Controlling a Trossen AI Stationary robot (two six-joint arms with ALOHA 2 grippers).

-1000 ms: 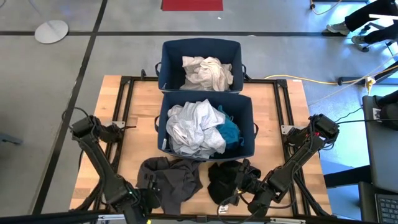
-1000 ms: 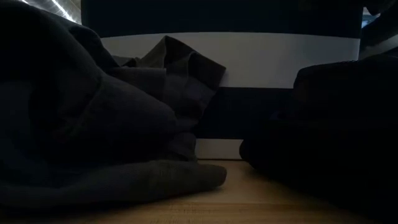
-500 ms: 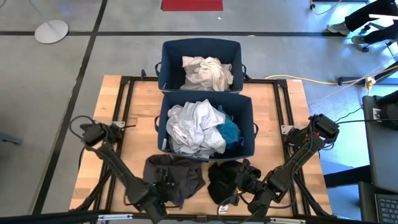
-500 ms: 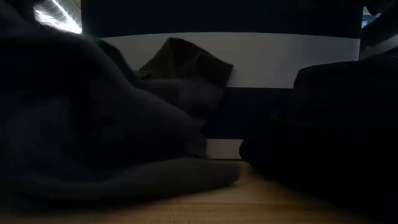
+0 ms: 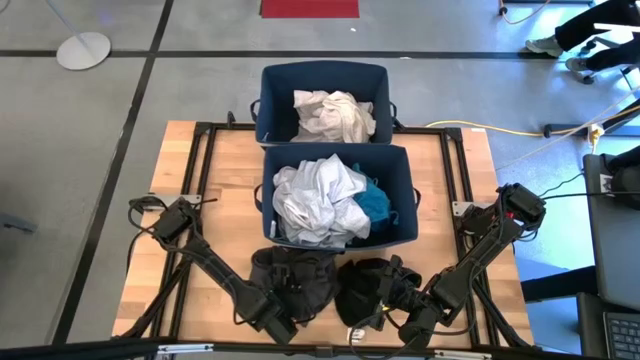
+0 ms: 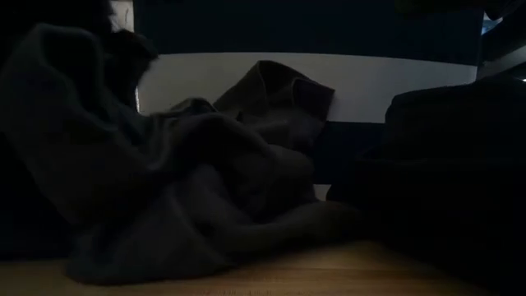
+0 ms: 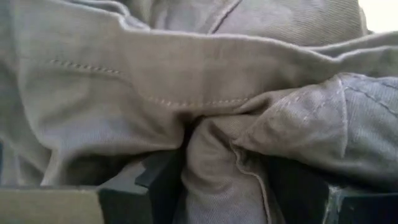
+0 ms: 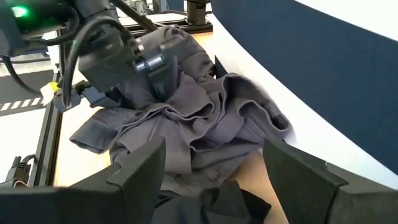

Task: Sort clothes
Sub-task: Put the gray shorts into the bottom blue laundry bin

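Observation:
A dark grey garment (image 5: 297, 280) lies bunched on the table near its near edge, against the near bin's wall; it also shows in the low view (image 6: 189, 197). My left gripper (image 5: 284, 300) is part open over it. A black garment (image 5: 363, 290) lies just to its right. My right gripper (image 8: 214, 165) is open at the black garment's right side, fingers level and pointing toward the table's left; whether it touches the black cloth (image 8: 211, 208) I cannot tell. My left gripper has a bunched fold of the dark grey garment (image 7: 217, 165) between its two parted fingers (image 7: 163, 186), several layers. The fingers come low and slanting from the table's near left (image 8: 155, 84). The rest of the garment lies slack on the table.
Two navy bins stand in a row at mid-table: the near one (image 5: 268, 215) holds white and teal clothes (image 5: 320, 205), the far one (image 5: 270, 100) holds white clothes (image 5: 335, 115). Bare wood (image 5: 200, 170) lies left and right of the bins. The near bin's wall (image 6: 394, 82) stands close behind both garments.
My left gripper has gone toward the table's right edge along the near edge, taking the dark grey garment with it. The garment, spread out before, has slid right and bunched up beside the black garment.

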